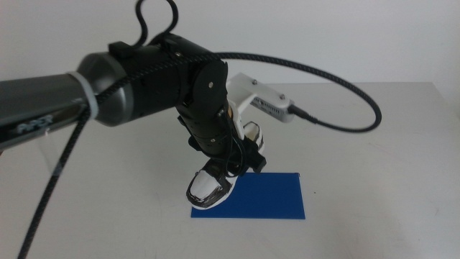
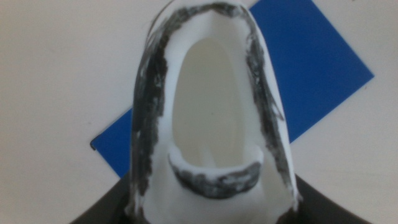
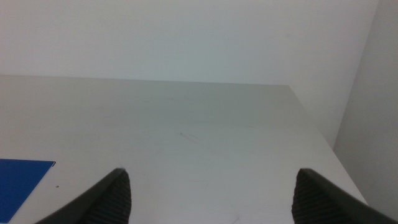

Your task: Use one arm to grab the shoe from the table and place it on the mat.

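My left arm [image 1: 122,93] reaches in from the left, and its gripper [image 1: 241,155] is shut on the black-and-white shoe [image 1: 212,187]. The shoe hangs tilted, toe down, over the near left corner of the blue mat [image 1: 273,196]. I cannot tell whether the toe touches the mat. In the left wrist view the shoe's opening [image 2: 211,93] fills the middle between the jaws of the left gripper [image 2: 211,211], with the mat [image 2: 311,68] beneath it. My right gripper [image 3: 214,199] is open and empty, high over the table, and is out of the middle view.
The light grey table [image 1: 374,144] lies all around the mat. A black cable [image 1: 345,93] loops from the left wrist module over the table's back right. The mat's corner [image 3: 18,180] shows in the right wrist view, and the table's edge [image 3: 323,137] runs beside a white wall.
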Controlling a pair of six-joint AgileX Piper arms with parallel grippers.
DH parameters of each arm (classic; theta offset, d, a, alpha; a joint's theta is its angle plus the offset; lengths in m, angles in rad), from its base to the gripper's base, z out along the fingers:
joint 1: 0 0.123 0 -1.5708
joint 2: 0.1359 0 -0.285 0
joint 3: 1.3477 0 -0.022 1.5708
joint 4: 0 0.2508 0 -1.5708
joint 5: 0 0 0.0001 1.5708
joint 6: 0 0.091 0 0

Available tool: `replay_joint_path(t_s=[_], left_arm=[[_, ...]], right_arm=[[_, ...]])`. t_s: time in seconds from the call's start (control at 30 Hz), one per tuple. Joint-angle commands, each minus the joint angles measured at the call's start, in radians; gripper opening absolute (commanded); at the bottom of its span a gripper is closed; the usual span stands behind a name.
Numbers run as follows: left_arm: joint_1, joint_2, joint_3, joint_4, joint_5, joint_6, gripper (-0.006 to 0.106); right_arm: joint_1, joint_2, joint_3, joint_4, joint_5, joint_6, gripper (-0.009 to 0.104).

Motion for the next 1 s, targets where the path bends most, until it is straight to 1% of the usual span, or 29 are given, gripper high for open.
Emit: replay_joint_path(t_s=[0.0, 0.13, 0.3, 0.43, 0.57, 0.67, 0.73, 0.87, 0.97], left_arm=[[-0.004, -0.035, -0.025, -0.014, -0.044, 0.042, 0.005], [-0.004, -0.017, -0.028, -0.014, -0.048, 0.046, 0.005], [-0.004, 0.003, -0.028, -0.049, -0.074, 0.092, 0.005], [-0.004, 0.037, -0.052, -0.107, -0.072, 0.181, 0.005], [-0.004, 0.083, -0.121, -0.136, -0.002, 0.278, 0.005], [-0.004, 0.114, -0.171, -0.138, 0.062, 0.390, 0.005], [-0.004, 0.128, -0.196, -0.142, 0.090, 0.496, 0.005], [-0.001, 0.147, -0.211, -0.167, 0.114, 0.674, 0.004], [-0.001, 0.164, -0.211, -0.182, 0.127, 0.802, 0.001]], right_arm=[[-0.005, -0.021, -0.010, -0.008, -0.079, -0.013, 0.066], [-0.005, -0.021, -0.010, -0.008, -0.079, -0.013, 0.066], [-0.005, -0.021, -0.010, -0.008, -0.079, -0.013, 0.066], [-0.005, -0.021, -0.010, -0.008, -0.079, -0.013, 0.066], [-0.005, -0.021, -0.010, -0.008, -0.079, -0.013, 0.066], [-0.005, -0.021, -0.010, -0.008, -0.079, -0.013, 0.066], [-0.005, -0.021, -0.010, -0.008, -0.079, -0.013, 0.066], [-0.005, -0.021, -0.010, -0.008, -0.079, -0.013, 0.066], [-0.005, -0.021, -0.010, -0.008, -0.079, -0.013, 0.066]])
